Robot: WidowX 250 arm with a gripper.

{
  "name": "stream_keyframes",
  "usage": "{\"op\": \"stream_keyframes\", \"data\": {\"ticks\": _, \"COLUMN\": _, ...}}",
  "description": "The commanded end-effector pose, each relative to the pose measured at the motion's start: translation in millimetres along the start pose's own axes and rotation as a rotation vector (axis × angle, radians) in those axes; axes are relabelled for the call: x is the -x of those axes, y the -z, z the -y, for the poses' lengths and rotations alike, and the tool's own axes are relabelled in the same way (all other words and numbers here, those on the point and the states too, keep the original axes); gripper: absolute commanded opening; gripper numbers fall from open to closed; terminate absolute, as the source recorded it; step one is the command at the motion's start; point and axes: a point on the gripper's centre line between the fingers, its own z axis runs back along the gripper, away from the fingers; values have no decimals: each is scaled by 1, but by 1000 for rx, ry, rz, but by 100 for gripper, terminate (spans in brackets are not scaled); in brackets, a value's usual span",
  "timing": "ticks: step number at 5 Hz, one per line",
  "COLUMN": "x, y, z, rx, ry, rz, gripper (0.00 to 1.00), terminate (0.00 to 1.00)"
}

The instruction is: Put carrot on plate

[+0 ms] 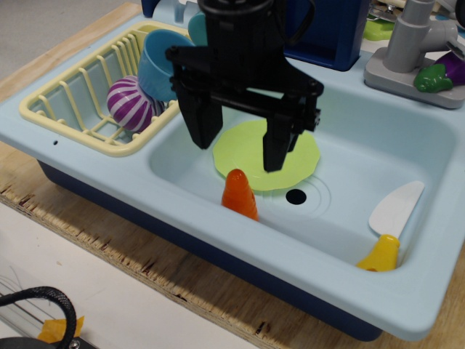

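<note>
The orange carrot (240,195) stands on the floor of the light-blue sink, its tip up, touching the front edge of the light-green plate (301,161). The plate lies flat on the sink floor beside the drain hole. My black gripper (238,158) hangs open directly above the carrot, one finger on each side, with the fingertips a little above and behind it. It holds nothing. The arm hides part of the plate.
A white toy knife with a yellow handle (391,224) lies at the sink's right. A yellow dish rack (73,109) on the left holds a purple striped ball (128,103) and a blue cup (156,65). A grey faucet (411,43) stands at the back right.
</note>
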Motion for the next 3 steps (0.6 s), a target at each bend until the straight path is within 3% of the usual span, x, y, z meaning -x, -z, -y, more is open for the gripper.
{"op": "stream_keyframes", "data": {"ticks": 1, "x": 1, "y": 8, "z": -3, "rx": 18, "ry": -13, "rz": 12, "gripper": 100, "terminate": 0}}
{"op": "stream_keyframes", "data": {"ticks": 3, "x": 1, "y": 31, "z": -9, "rx": 59, "ry": -8, "rz": -5, "gripper": 100, "terminate": 0}}
